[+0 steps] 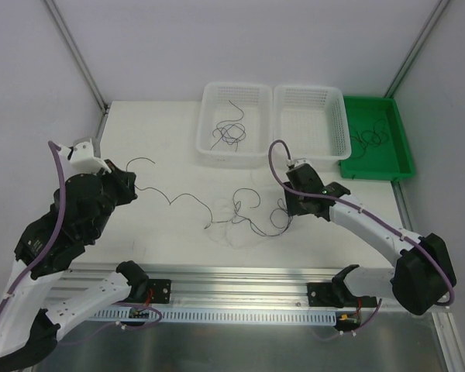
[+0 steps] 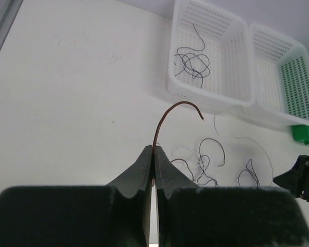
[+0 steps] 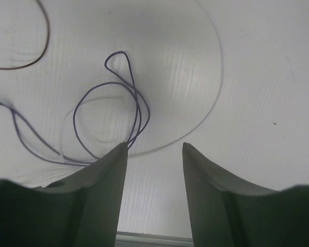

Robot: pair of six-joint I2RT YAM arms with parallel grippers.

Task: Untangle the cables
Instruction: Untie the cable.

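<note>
Left fingers (image 2: 136,175) pinch cable (image 2: 167,110); baskets (image 1: 229,159), tray (image 1: 376,167) beyond.

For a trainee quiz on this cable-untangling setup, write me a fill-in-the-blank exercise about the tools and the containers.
1. The thin brown cable is pinched in the ____ tool, whose fingers are shut.
2. The right tool stands ____ above the table.
3. The tray at the far right is ____.
4. Beside that tray stand ____ white baskets.

Missing words: left; open; green; two.
</note>
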